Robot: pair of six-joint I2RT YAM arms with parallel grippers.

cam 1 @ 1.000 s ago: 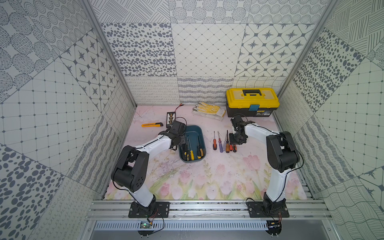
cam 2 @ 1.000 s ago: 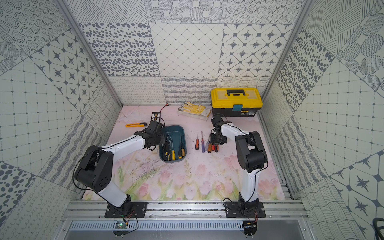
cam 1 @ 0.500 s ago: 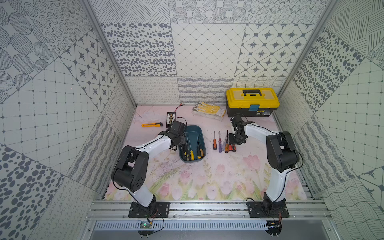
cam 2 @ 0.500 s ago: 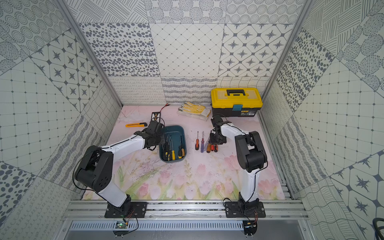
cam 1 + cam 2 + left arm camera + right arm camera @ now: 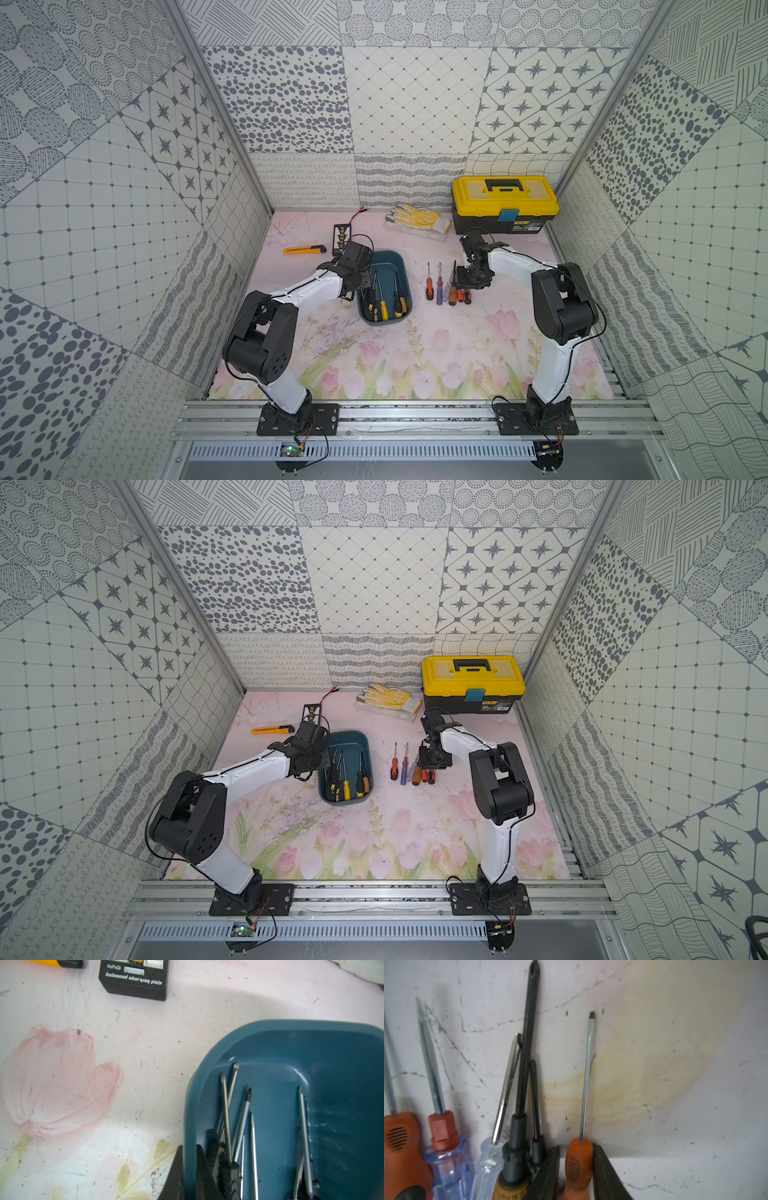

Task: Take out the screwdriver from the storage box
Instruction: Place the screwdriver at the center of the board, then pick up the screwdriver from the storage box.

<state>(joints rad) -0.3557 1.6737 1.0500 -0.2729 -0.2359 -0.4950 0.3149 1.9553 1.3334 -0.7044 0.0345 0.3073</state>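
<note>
I am working on a pale pink mat (image 5: 415, 353) printed with tulips, scuffed and speckled with dirt. It is closed in on three sides by walls (image 5: 415, 104) papered in grey-and-white patterns, with an aluminium rail (image 5: 415, 415) carrying both arm bases. My left hand (image 5: 189, 1147) is clamped on the side wall of the teal storage box (image 5: 388, 266), one finger outside it and one inside. Just past the inner finger lie the remaining tools (image 5: 241, 1126), yellow-and-black handled, with their shafts running ahead of the fingertips and crossing one another. Further ahead of that hand, on the mat, sit a black charging plate (image 5: 133, 980) and a yellow knife (image 5: 303, 249). My right hand (image 5: 575, 1146) is well apart from the box, its jaws narrowly parted around the orange handle of the screwdriver (image 5: 579, 1163). One finger is against the handle and a sliver of mat shows on the other side. I cannot tell whether the handle rests on the mat. Crowding the far side of that loose finger is a row of screwdrivers (image 5: 446, 291). The nearest are two black shafts (image 5: 527, 1053), just beside the finger. Behind the right wrist stand a yellow toolbox (image 5: 505, 203) and a pair of gloves (image 5: 417, 220).
</note>
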